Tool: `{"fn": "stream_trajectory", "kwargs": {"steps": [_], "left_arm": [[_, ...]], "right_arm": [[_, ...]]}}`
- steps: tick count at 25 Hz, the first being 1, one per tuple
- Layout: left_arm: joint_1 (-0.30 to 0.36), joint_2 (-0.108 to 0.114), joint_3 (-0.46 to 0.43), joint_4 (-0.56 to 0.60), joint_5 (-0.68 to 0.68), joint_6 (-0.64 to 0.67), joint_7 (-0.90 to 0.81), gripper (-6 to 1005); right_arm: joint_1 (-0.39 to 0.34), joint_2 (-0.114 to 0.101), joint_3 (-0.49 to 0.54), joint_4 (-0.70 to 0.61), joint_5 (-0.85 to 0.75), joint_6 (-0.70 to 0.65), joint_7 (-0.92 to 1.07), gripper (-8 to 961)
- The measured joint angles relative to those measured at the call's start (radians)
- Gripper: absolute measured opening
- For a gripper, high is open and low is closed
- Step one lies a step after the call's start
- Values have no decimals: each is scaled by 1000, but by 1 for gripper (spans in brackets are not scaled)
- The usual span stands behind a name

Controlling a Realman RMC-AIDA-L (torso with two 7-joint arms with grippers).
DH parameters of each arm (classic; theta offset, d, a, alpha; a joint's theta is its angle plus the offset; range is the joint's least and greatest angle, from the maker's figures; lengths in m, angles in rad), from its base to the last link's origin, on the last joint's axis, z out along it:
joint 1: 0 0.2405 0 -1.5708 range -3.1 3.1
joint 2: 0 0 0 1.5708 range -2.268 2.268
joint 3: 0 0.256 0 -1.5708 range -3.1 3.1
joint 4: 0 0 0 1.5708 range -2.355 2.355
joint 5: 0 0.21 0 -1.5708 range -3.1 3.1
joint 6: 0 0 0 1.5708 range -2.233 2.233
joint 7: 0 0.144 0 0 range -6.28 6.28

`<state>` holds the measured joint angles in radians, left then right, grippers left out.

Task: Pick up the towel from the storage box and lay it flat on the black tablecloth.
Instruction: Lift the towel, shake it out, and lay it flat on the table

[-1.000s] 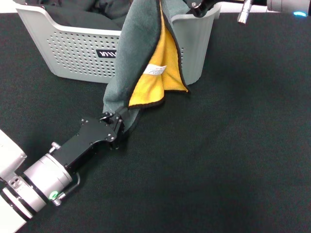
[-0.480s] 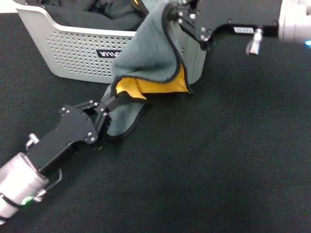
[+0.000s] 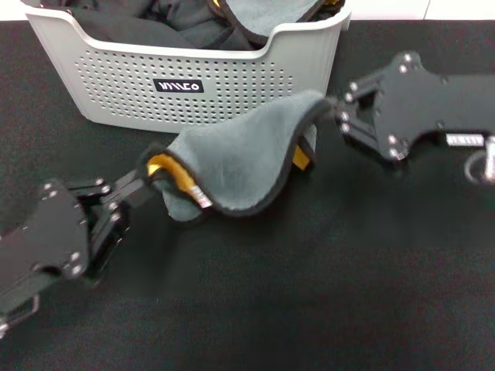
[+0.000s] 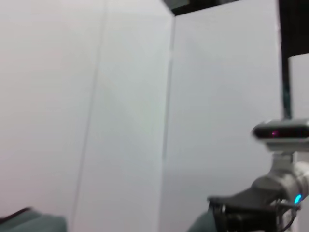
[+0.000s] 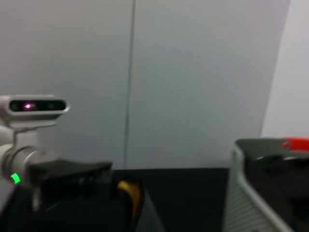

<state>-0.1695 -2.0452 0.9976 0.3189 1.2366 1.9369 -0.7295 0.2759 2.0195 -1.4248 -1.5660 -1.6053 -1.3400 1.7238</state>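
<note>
The towel (image 3: pixel 232 158) hangs stretched between my two grippers just in front of the storage box (image 3: pixel 116 85), grey face up, with yellow showing at both held ends. My left gripper (image 3: pixel 145 182) is shut on its left corner, high over the black tablecloth (image 3: pixel 309 294). My right gripper (image 3: pixel 334 114) is shut on the right corner, beside the box's front right corner. The towel's middle sags above the tablecloth. In the right wrist view the left gripper (image 5: pixel 72 171) shows with a yellow fold of the towel (image 5: pixel 130 193) next to it.
Inside the box lie black cloths (image 3: pixel 155 23) and another grey fleecy piece (image 3: pixel 263 11). The box wall (image 5: pixel 251 198) stands close to the right arm. Bare tablecloth runs in front and to the right.
The right gripper came down from above the box to its front right corner. The left gripper drew back to the left. The towel went from hanging upright to stretched in the air between them.
</note>
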Motion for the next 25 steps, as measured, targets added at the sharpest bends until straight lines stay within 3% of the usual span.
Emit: {"fn": "stream_trajectory", "kwargs": {"steps": [3,8,20,23,24,25], "left_arm": [[49,14,0,82,14,82,-52,4],[95,18,10,200,14,97,-163,4],[124,19,125,404,-28,103,-384,5],[126,32,179,428,-70,103,-420,5],[126,63,269,454,-155,103,-480,5],[126,72,295,458,-183,103,-497,5]], "right_arm": [[-45,1,7,-46,0,-56,30,12],[-104,1,29,-121,0,-132,72,11],[-144,3,302,-164,60,-522,197,11],[-146,4,364,-168,83,-580,220,11],[-147,4,402,-166,101,-617,235,11],[-147,4,432,-158,118,-660,251,11]]}}
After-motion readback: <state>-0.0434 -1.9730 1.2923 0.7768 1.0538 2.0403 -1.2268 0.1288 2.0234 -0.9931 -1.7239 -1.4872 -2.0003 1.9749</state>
